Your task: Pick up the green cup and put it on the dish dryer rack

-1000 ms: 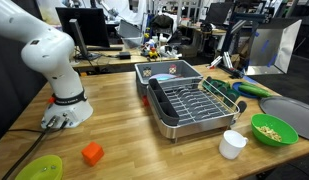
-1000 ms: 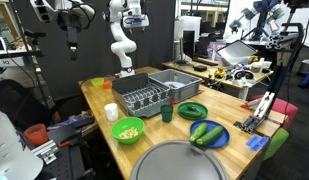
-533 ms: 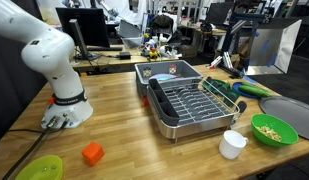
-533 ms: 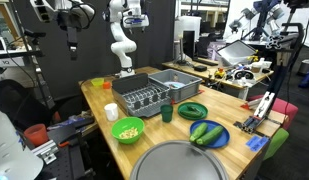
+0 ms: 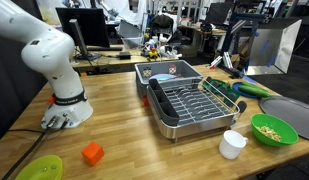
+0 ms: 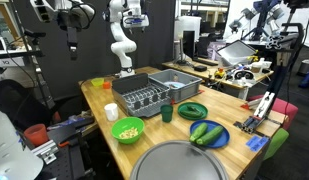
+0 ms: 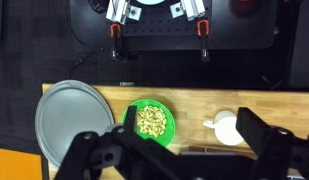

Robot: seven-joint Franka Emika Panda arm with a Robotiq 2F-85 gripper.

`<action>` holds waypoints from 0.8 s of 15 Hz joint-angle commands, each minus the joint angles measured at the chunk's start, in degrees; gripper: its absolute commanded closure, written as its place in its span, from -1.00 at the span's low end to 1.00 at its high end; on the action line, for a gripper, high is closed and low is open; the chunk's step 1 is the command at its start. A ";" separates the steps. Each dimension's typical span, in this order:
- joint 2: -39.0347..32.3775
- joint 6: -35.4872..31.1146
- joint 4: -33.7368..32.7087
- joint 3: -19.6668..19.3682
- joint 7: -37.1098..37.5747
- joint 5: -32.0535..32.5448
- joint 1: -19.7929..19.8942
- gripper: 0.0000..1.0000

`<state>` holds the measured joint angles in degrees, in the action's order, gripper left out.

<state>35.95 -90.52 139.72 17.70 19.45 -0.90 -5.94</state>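
The green cup (image 6: 167, 113) stands upright on the wooden table, just in front of the dish dryer rack (image 6: 142, 97), between the white cup (image 6: 111, 111) and a green plate (image 6: 191, 109). The rack also shows in an exterior view (image 5: 189, 104) as a silver wire rack on a steel tray with a black part on its left. My gripper (image 7: 184, 152) is open and empty. It hangs high above the table's front edge, over the lime-green bowl (image 7: 149, 120) and the white cup (image 7: 226, 127). The green cup is out of the wrist view.
A grey tub (image 5: 169, 72) stands behind the rack. A lime-green bowl (image 5: 274, 129) with food and a large grey round plate (image 6: 179, 160) sit near the front edge. A blue plate (image 6: 206, 133) holds green vegetables. An orange block (image 5: 91, 154) lies near the robot base (image 5: 66, 110).
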 commanded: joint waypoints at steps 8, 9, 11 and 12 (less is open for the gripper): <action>-0.52 -8.49 2.31 -2.22 0.86 0.40 -0.19 -1.00; -0.69 -9.92 2.74 -2.64 0.66 0.23 -0.13 -1.00; -1.00 -13.13 3.71 -3.35 0.90 0.42 0.34 -1.00; -1.19 -14.09 3.95 -3.44 1.37 1.06 0.76 -1.00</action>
<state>35.28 -101.15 142.59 15.03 20.49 -0.52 -5.75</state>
